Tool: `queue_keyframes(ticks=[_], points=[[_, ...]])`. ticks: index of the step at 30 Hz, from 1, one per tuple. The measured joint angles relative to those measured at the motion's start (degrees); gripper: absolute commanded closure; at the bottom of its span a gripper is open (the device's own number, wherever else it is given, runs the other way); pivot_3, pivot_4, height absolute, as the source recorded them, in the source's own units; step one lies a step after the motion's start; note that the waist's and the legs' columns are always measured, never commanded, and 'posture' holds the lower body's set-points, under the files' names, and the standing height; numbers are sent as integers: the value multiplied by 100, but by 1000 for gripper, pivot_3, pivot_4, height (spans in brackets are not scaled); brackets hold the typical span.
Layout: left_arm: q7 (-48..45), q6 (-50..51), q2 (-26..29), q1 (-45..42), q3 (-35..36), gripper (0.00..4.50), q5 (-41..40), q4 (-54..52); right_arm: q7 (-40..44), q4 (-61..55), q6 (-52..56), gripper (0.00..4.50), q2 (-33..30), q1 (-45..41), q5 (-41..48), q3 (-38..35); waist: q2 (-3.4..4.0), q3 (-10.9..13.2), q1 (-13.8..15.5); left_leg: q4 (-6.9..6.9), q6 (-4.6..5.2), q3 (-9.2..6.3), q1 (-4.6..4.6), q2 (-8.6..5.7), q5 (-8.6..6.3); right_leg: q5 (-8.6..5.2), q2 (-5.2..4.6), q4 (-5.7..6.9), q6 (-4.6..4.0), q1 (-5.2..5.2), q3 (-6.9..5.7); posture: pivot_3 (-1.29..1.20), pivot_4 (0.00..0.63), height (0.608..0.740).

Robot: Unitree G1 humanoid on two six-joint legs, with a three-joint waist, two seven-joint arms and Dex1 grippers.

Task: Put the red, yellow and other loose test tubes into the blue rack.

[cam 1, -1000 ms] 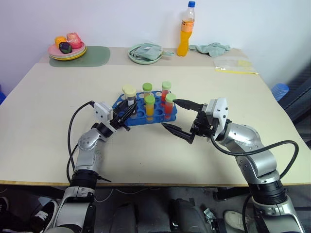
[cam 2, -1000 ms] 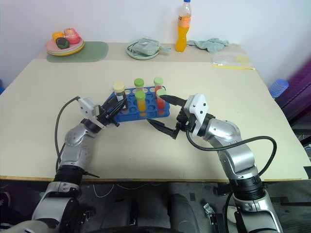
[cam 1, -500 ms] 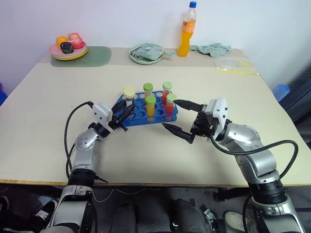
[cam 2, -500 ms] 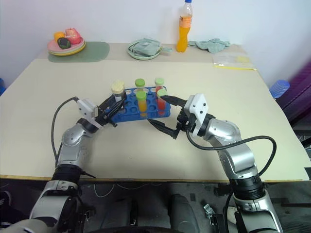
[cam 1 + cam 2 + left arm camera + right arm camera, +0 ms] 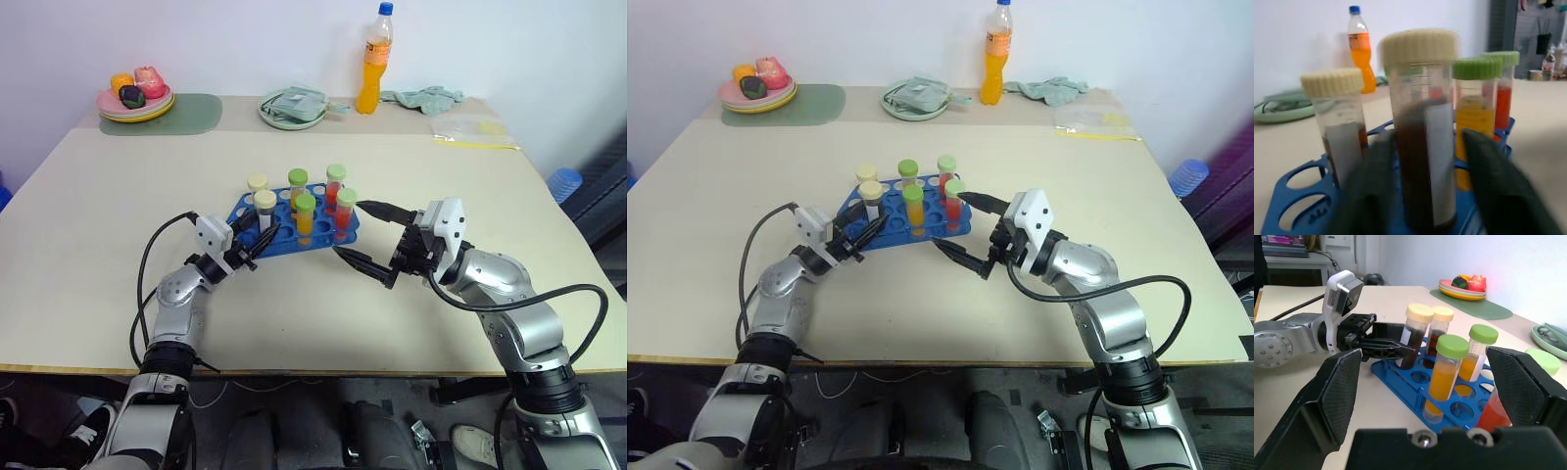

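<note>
- Left gripper point(image 5: 257, 245) is sitting at the near left corner of the blue rack point(image 5: 294, 223), its fingers point(image 5: 1488, 188) standing slightly apart on either side of a cream-capped dark tube point(image 5: 1422, 132) that is standing in the rack.
- Right gripper point(image 5: 364, 235) is hovering just beside the rack's right end, jaws spread wide and holding nothing.
- Six capped tubes are standing upright in the rack: two cream-capped, four green-capped with orange or red fill.
- Plates, an orange bottle point(image 5: 372, 59) and cloths are lying along the table's point(image 5: 88, 225) far edge, well apart; the near tabletop is lying bare.
- Rack's front holes are sitting partly hidden behind the left fingers.
</note>
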Motion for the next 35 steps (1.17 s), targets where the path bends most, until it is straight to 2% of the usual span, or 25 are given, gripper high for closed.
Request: queue_keyframes(ticks=[1,4,6,9,14,17,20,28,35], points=[[-2,72,16,9,22,19,-30,-42,2,0,-1,0,0,-1,-2,0,0,0,2,0,0,0,0,0,0,0,0,0,0,0,0,0,150,740],[-97,439,189,287,51,19,-248,-609,18,3,-35,0,-12,4,-37,0,0,0,-14,0,2,1,-1,2,-1,0,-1,-1,0,0,1,0,150,740],[-380,1138,506,721,55,19,-660,-1365,27,13,-51,0,-28,22,-45,-11,0,0,-36,-1,4,1,1,8,-3,0,4,0,0,-1,1,0,150,740],[-983,2586,1406,1730,67,19,-1451,-2690,29,93,-82,0,-96,175,-74,-80,4,2,-44,-4,5,1,5,17,-4,-2,9,6,-3,-3,1,0,150,740],[-1488,3494,2346,2332,574,19,-1999,-3474,-11,167,-104,0,-217,457,-99,-311,5,2,7,-1,3,3,5,15,-3,-16,5,1,-29,-2,1,0,150,740],[-1870,3772,2780,2434,999,19,-2266,-3513,-57,163,-102,0,-274,679,-101,-458,12,6,-5,-1,3,7,5,15,-3,-17,3,-1,-29,-4,1,0,150,740],[-2123,3960,2892,2435,1313,19,-2502,-3510,-52,161,-103,0,-276,729,-101,-462,13,6,-8,-1,3,8,5,14,-3,-16,3,-1,-29,-4,1,0,150,740],[-2769,4010,3011,2700,1368,19,-2496,-3582,108,161,-309,0,-374,728,-243,-377,13,6,-9,-2,3,10,5,15,-3,-17,4,-1,-30,-7,1,0,150,740],[-3111,3868,3349,2008,1405,19,-2233,-2921,-107,368,-672,0,-39,695,-460,-318,12,6,-4,-2,3,12,2,13,-3,-17,4,-5,-29,-7,2,0,150,740]])
